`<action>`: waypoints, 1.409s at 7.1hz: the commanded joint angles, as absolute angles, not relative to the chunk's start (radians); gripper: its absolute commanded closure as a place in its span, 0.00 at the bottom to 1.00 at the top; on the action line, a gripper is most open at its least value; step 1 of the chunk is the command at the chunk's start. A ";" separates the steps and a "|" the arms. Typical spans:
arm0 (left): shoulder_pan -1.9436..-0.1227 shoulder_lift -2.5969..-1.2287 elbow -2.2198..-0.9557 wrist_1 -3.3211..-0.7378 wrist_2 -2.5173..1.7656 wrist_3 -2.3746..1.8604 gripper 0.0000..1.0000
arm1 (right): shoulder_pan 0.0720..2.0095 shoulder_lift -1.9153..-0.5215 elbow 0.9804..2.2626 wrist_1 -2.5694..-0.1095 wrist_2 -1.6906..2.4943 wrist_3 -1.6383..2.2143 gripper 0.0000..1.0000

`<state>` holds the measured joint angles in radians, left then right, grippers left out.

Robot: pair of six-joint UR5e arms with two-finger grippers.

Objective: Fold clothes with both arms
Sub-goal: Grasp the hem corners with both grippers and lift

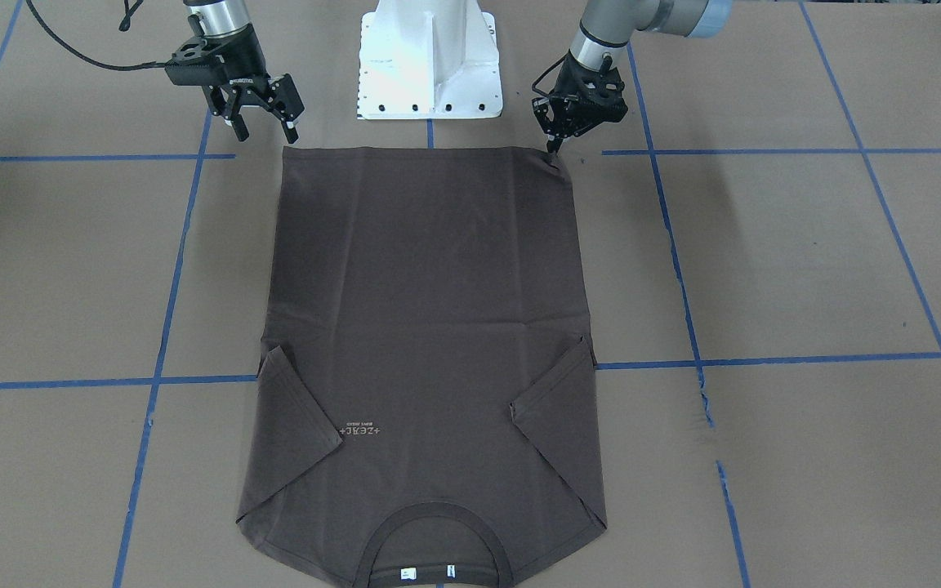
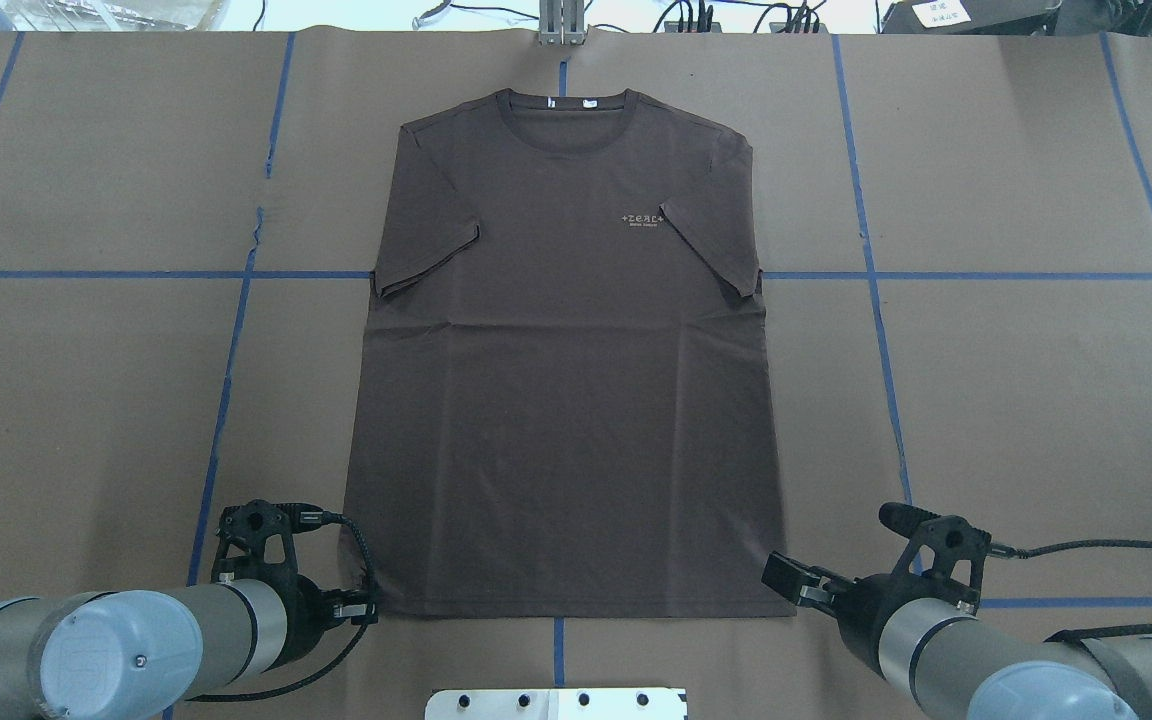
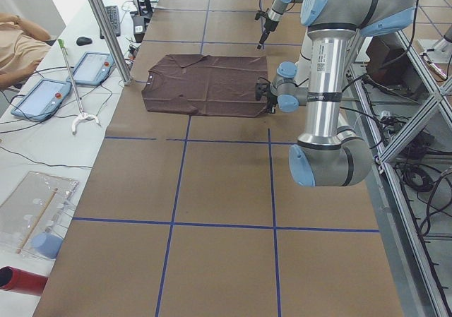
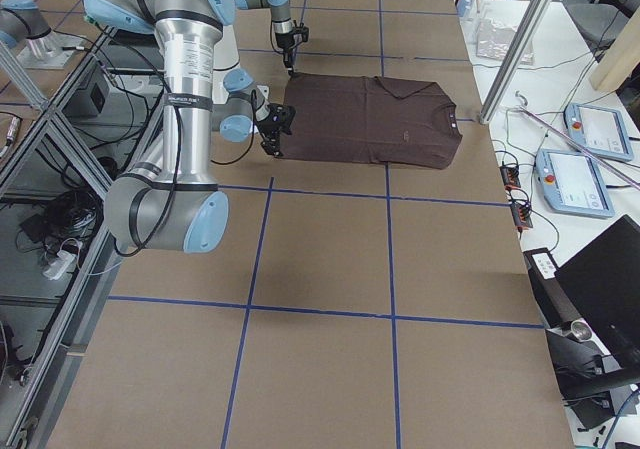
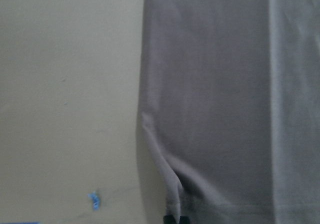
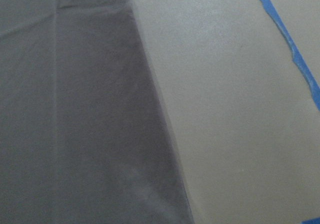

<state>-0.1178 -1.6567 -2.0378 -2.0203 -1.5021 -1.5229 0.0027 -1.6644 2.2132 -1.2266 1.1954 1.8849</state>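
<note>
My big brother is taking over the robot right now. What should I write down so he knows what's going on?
The left end effector looks shut on the bottom corner of the T-shirt on its side. The cloth puckers there.
The right end effector is open, close by the other bottom corner, holding nothing.
The T-shirt lies flat and face up on the table, with the collar away from the robot.
Done: both sleeves are folded in over the chest, and one corner is gripped.
Left: grip the second corner, then probably bring the bottom edge toward the collar with both arms.
</note>
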 commanded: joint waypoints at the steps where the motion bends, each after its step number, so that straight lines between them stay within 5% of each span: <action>1: -0.117 -1.664 -2.039 -2.020 -1.471 -1.522 1.00 | -0.043 -1.625 2.209 -1.339 1.155 2.003 0.30; 8: -0.117 -1.661 -2.042 -2.014 -1.440 -1.522 1.00 | -0.090 -1.551 2.106 -1.390 1.127 2.031 0.40; 9: -0.117 -1.661 -2.042 -2.013 -1.440 -1.522 1.00 | -0.091 -1.549 2.108 -1.390 1.126 2.031 0.47; 10: -0.117 -1.661 -2.043 -2.013 -1.440 -1.522 1.00 | -0.091 -1.546 2.108 -1.390 1.124 2.031 0.75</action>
